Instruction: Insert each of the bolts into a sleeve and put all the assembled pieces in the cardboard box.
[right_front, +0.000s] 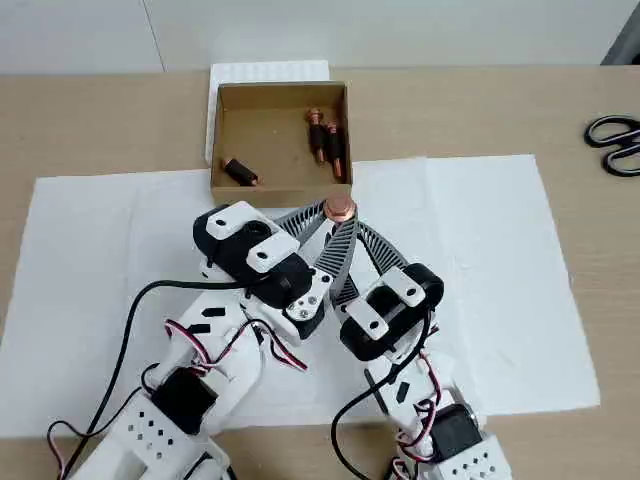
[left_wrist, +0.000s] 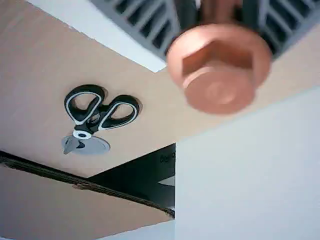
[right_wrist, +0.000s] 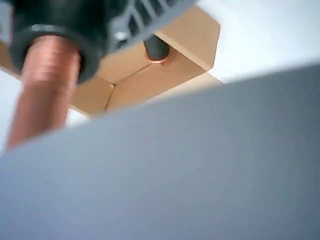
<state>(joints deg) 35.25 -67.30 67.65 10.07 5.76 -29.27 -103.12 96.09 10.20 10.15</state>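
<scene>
Copper bolt (left_wrist: 218, 67), scissors (left_wrist: 97, 112) on tabletop (left_wrist: 40, 60)

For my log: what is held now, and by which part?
The left gripper closes on one copper bolt, just under its head, and the right gripper holds a black sleeve lower on the shaft.

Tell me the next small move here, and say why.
Probably push the bolt further into its sleeve. The bolt sits where the left gripper and right gripper meet, just short of the box. The right wrist view shows its thread only just entering the black sleeve. Other assembled pieces lie in the box.
</scene>
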